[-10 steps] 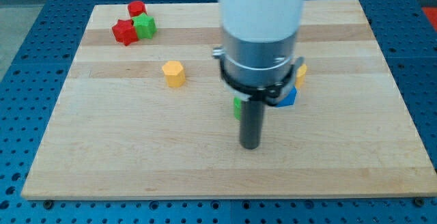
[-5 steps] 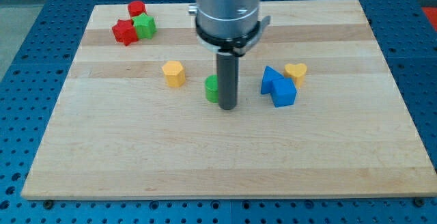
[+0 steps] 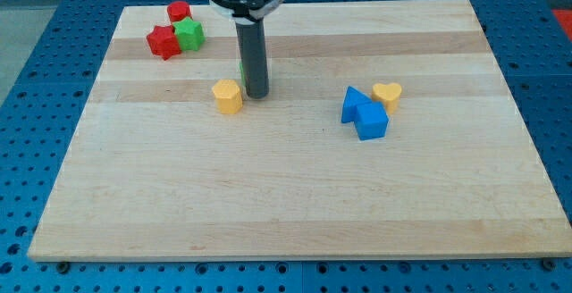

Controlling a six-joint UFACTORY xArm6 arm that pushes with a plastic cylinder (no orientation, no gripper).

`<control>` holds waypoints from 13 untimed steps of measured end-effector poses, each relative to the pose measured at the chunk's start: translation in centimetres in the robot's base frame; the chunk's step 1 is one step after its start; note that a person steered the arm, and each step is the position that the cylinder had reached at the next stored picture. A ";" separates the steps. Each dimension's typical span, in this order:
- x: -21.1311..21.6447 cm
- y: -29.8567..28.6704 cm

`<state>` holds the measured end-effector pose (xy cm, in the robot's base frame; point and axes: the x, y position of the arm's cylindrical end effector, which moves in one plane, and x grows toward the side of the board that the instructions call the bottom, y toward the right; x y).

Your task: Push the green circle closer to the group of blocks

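The green circle is almost wholly hidden behind my rod; only a thin green sliver shows at the rod's left edge. My tip rests on the board just right of a yellow block, close to it. At the view's top left stands a group of three: a red star, a green block and a red block.
At the view's right, two blue blocks sit together with a yellow heart touching them. The wooden board lies on a blue perforated table.
The rod has moved up and to the left across the board, and the green circle has gone with it, from the board's middle to beside the yellow block.
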<state>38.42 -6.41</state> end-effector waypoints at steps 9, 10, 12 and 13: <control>-12.6 0.1; -14.9 1.1; -15.3 -2.1; -15.3 -4.0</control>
